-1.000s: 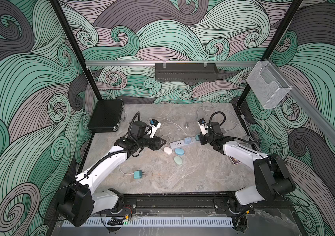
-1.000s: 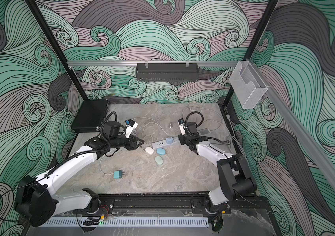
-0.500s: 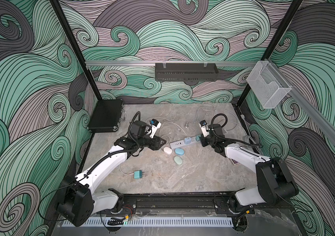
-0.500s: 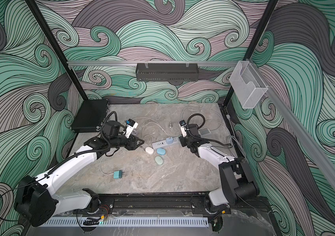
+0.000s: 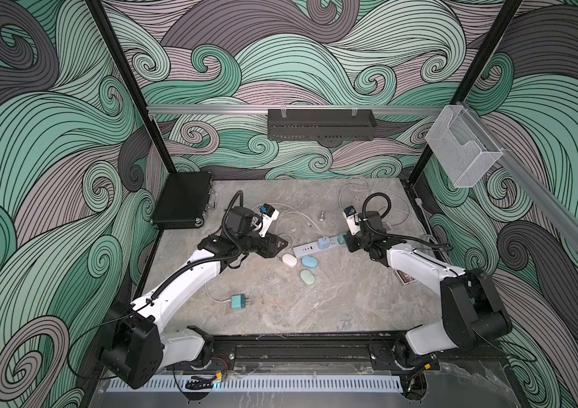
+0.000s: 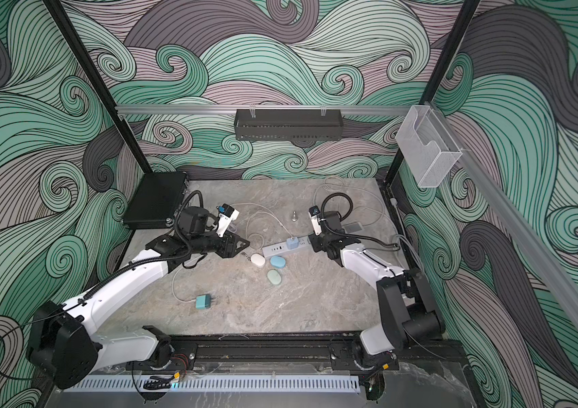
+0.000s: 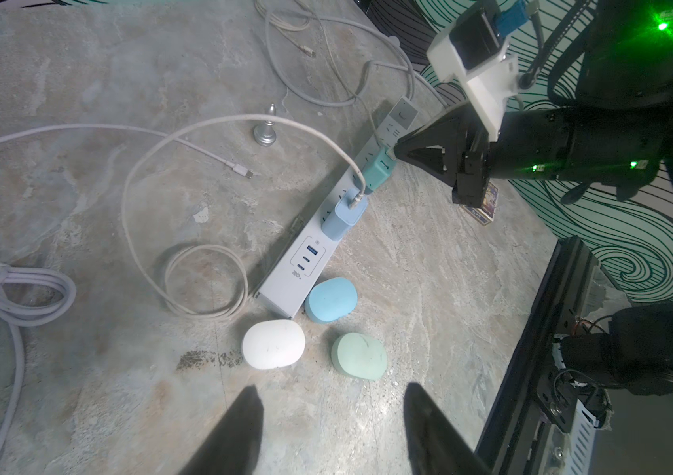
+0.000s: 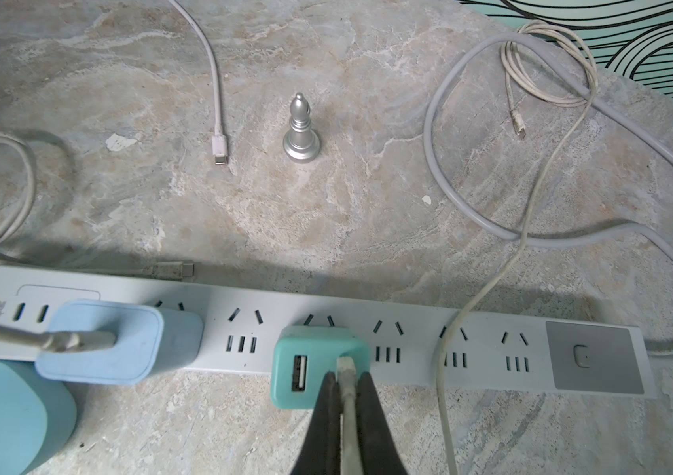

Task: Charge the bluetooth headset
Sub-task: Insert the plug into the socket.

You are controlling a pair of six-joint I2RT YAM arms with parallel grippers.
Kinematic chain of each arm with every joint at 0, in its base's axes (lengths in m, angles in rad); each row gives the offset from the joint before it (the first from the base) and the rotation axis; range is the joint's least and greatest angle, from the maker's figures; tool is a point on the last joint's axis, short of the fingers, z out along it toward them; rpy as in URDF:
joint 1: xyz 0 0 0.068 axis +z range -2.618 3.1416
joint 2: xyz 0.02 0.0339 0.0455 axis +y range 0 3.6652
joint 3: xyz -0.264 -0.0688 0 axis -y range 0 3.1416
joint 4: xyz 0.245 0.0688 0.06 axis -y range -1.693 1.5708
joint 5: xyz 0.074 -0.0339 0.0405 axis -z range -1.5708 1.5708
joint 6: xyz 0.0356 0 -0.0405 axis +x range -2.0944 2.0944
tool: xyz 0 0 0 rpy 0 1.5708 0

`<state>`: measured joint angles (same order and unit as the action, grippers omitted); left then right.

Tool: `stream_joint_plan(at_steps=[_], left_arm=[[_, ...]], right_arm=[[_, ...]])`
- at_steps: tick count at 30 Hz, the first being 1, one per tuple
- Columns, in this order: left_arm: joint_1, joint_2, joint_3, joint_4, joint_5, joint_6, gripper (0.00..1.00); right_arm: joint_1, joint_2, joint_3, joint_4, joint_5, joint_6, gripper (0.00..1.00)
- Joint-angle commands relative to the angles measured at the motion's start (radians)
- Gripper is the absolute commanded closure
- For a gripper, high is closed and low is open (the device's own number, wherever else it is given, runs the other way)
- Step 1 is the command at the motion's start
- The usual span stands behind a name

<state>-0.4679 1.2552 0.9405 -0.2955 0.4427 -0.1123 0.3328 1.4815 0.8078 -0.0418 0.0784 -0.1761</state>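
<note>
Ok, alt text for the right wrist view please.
The right gripper, shut on a white cable plug, holds it at a teal charger plugged into a white power strip. A blue charger sits alongside; a silver chess bishop stands upright beyond.

Upright silver chess piece [image 8: 301, 137], black case [image 5: 182, 199]

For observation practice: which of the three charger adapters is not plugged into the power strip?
The teal adapter lying loose near the front; both others sit in the power strip.
</note>
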Motion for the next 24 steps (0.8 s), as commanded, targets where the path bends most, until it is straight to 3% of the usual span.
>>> stream_joint_plan(at_steps=[1,24], left_arm=[[-0.005,0.009,0.039,-0.019,0.023,0.017,0.45],[-0.005,0.027,0.070,-0.032,0.024,0.036,0.45]], right_arm=[[-0.017,0.056,-0.096,-0.293,0.063,-0.032,1.00],[-0.023,0.147,-0.021,-0.332,0.094,-0.077,1.00]])
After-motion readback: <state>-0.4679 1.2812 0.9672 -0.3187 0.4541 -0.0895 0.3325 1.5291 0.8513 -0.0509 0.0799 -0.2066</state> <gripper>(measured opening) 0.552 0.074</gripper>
